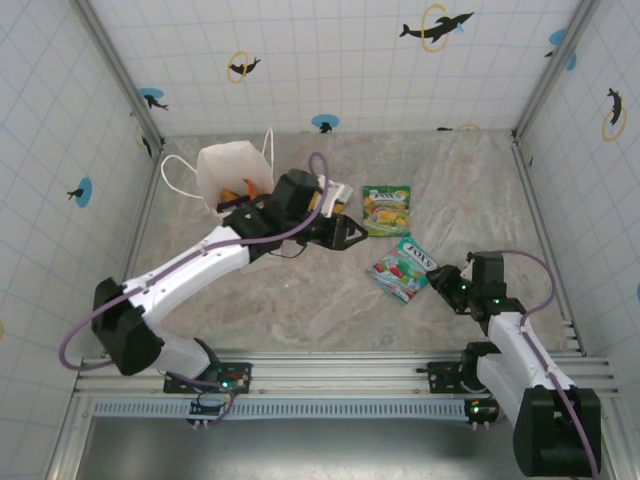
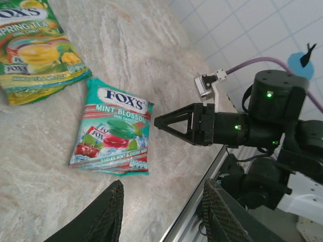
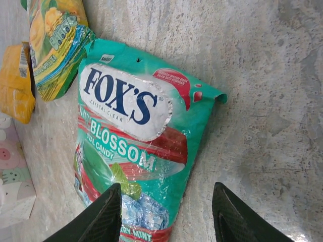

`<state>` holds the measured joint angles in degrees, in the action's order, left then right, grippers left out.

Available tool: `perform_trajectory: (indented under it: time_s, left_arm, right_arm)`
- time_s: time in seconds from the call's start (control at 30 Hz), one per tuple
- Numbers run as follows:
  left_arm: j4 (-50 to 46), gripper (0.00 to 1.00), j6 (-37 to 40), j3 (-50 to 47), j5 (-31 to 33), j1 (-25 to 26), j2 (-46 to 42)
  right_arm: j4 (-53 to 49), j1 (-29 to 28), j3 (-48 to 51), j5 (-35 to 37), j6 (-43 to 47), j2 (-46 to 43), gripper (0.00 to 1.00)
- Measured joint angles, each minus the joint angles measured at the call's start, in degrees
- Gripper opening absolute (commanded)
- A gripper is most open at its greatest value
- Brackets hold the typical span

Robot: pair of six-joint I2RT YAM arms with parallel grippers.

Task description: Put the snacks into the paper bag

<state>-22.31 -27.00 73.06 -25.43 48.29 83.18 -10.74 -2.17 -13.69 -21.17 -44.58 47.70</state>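
Our left gripper (image 2: 162,191) has its fingers partly spread, with nothing between them. Our right gripper (image 3: 166,191) has its fingers spread too, low over the teal packet (image 3: 136,146), and it is not pinching it. The green packet (image 1: 386,210) lies near it. The paper bag (image 1: 225,172) stands on the left, and our left arm (image 1: 190,270) reaches between the bag and the packets. The table (image 1: 300,300) looks like pale stone. White tile walls (image 1: 330,60) with dolphin stickers (image 1: 437,27) stand around it.

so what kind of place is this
Probably a robot lab test cell: left arm and right arm mounted on a metal rail, a marble-look table boxed in by gridded walls with dolphin stickers.
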Motion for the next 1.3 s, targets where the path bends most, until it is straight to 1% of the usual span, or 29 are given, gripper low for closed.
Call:
perform_trajectory:
  time_s: [0.1,0.23,0.33,0.43,0.6,0.9,1.3]
  left_arm:
    - [0.3,0.43,0.0,1.4,1.1,2.0,4.0]
    - [1.1,0.44,-0.9,2.6,2.3,3.4,9.2]
    - [1.2,0.45,-2.0,5.1,2.8,3.5,14.3]
    - [1.2,0.48,-2.9,8.8,3.7,3.5,19.7]
    - [1.0,0.51,-3.3,12.7,4.7,3.5,26.0]
    - [0.9,0.53,-3.5,13.2,5.6,3.5,32.6]
    - [0.9,0.54,-4.4,13.6,6.7,3.5,37.2]
  right_arm:
    - [0.0,0.0,0.3,-1.4,0.4,-0.6,0.49]
    - [0.1,0.0,2.5,-2.1,0.5,-2.3,0.49]
    - [0.1,0.0,3.7,-2.6,0.5,-3.1,0.49]
    - [0.2,0.0,4.7,-2.9,0.1,-3.7,0.49]
    - [0.7,0.0,5.3,-3.6,-0.3,-4.0,0.48]
    - [1.6,-0.4,5.3,-4.2,-0.4,-3.2,0.5]
    - [5.1,-6.7,5.4,-2.6,-1.3,-1.0,0.51]
